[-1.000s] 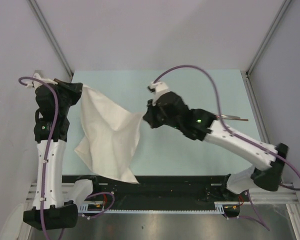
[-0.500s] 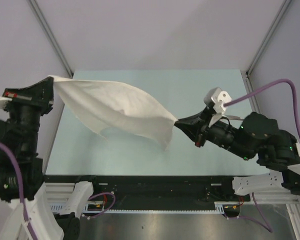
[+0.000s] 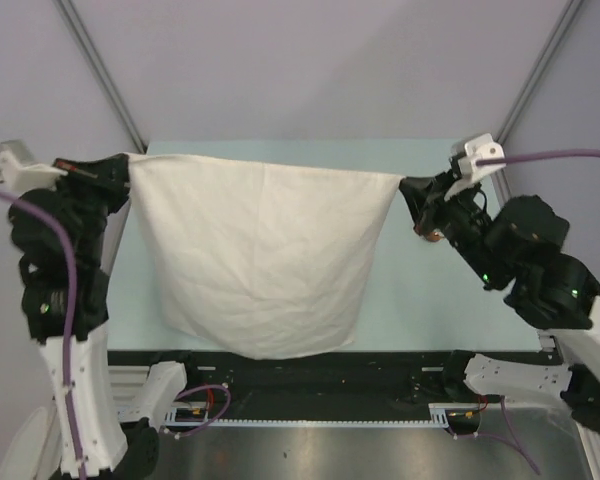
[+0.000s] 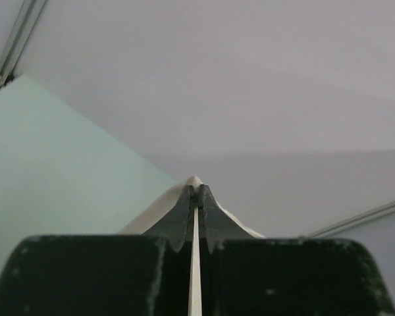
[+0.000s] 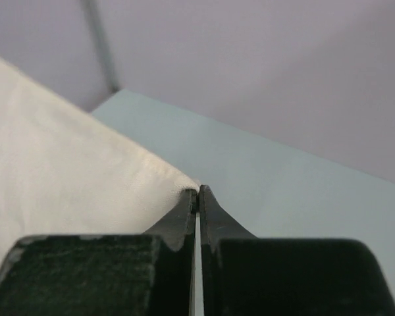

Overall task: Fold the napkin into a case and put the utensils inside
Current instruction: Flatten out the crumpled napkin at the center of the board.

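Note:
The white napkin (image 3: 265,255) hangs spread wide in the air between both arms, its lower edge near the table's front. My left gripper (image 3: 128,163) is shut on the napkin's upper left corner (image 4: 193,182). My right gripper (image 3: 405,185) is shut on the upper right corner (image 5: 178,184), and the cloth (image 5: 59,158) stretches away to its left. The top edge is pulled nearly taut. Just right of the right gripper a small coppery-brown patch (image 3: 435,236) shows, perhaps the spoon's bowl; the rest of the spoon is hidden behind the right arm. No case is formed.
The pale green table (image 3: 420,300) lies under the napkin. Grey enclosure walls with metal corner posts (image 3: 100,70) stand close on the left, right and back. A black rail (image 3: 310,370) runs along the table's near edge.
Both arms moved apart and up. The napkin went from a bunched hanging drape to a wide, nearly flat sheet. The right gripper moved to the far right, the left stayed far left.

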Robot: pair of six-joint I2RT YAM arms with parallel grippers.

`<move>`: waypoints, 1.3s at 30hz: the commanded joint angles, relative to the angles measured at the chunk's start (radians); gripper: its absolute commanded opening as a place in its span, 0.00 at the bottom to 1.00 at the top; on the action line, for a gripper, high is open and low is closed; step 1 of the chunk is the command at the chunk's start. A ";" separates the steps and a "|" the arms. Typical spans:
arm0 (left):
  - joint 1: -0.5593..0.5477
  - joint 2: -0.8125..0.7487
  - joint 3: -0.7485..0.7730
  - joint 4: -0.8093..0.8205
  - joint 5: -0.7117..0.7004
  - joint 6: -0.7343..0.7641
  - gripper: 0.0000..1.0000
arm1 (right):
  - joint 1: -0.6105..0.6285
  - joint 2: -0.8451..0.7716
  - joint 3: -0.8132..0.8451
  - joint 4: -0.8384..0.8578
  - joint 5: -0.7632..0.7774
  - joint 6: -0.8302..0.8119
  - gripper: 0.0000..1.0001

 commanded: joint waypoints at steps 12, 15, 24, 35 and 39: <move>-0.017 0.579 -0.424 0.698 0.171 -0.030 0.00 | -0.847 0.532 -0.247 0.461 -0.765 0.177 0.00; -0.026 0.752 -0.356 0.751 0.220 -0.033 0.00 | -0.872 0.701 -0.155 0.444 -0.743 0.141 0.00; -0.032 1.006 -0.201 0.742 0.237 -0.094 0.00 | -0.921 0.988 0.131 0.334 -0.800 0.128 0.00; -0.052 0.824 -0.272 0.763 0.271 -0.108 0.00 | -0.874 0.838 0.065 0.293 -0.752 0.089 0.00; -0.053 0.647 -0.253 0.716 0.240 -0.084 0.00 | -0.817 0.653 0.042 0.239 -0.674 0.078 0.00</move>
